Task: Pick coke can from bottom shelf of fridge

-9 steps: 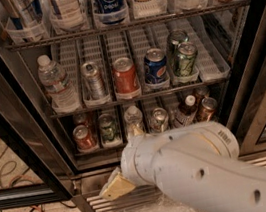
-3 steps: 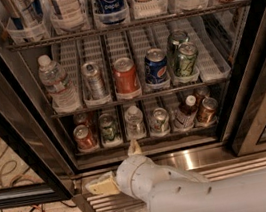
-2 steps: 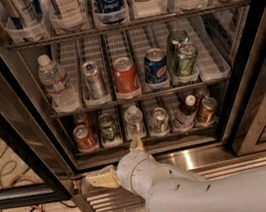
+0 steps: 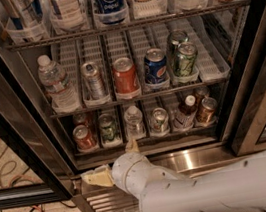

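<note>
- Noted the white arm point(image 4: 228, 188) filling the near lower right, reaching left toward the fridge point(image 4: 197, 158).
- Found the gripper point(image 4: 106, 160) low against the steel sill, just under the bottom shelf point(image 4: 170, 133) — fingers spread apart, clamped on nothing.
- Spotted the coke can point(image 4: 83, 137) upright at the front of the leftmost lane, above and slightly left of the gripper, with a green can point(image 4: 108, 128) just beside it.
- Judged the step in hand as the approach — no reach into the shelf yet.
- Reckoned the next move called for raising the gripper to can height, lining it up with the left lane, then easing in without knocking the green can.
</note>
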### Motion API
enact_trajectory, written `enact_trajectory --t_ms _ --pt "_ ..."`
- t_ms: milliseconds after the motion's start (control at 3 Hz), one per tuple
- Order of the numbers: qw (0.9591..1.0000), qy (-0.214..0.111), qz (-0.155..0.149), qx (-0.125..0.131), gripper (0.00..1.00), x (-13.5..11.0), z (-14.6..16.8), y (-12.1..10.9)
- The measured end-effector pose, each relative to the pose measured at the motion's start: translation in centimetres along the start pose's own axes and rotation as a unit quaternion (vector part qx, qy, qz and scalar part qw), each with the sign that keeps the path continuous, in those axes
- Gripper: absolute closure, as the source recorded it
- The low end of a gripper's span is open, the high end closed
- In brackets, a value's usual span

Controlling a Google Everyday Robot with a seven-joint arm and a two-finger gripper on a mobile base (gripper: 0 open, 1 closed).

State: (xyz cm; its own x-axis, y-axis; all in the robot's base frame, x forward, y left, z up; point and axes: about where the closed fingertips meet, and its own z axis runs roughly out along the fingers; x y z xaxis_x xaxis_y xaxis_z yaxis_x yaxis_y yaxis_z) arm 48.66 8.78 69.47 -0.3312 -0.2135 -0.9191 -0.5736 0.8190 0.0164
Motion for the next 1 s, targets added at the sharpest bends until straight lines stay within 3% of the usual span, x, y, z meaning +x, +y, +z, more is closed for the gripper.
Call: enact_trajectory --t_ms 333,667,1000 --pt "0.998 -0.018 0.06 0.001 0.0 1.6 4.5 1.7" --pt "0.9922 -0.042 0.114 0.027 0.0 2.2 7.7 2.1" --pt "0.9849 -0.061 0.146 0.07 0.0 2.0 9.0 2.7"
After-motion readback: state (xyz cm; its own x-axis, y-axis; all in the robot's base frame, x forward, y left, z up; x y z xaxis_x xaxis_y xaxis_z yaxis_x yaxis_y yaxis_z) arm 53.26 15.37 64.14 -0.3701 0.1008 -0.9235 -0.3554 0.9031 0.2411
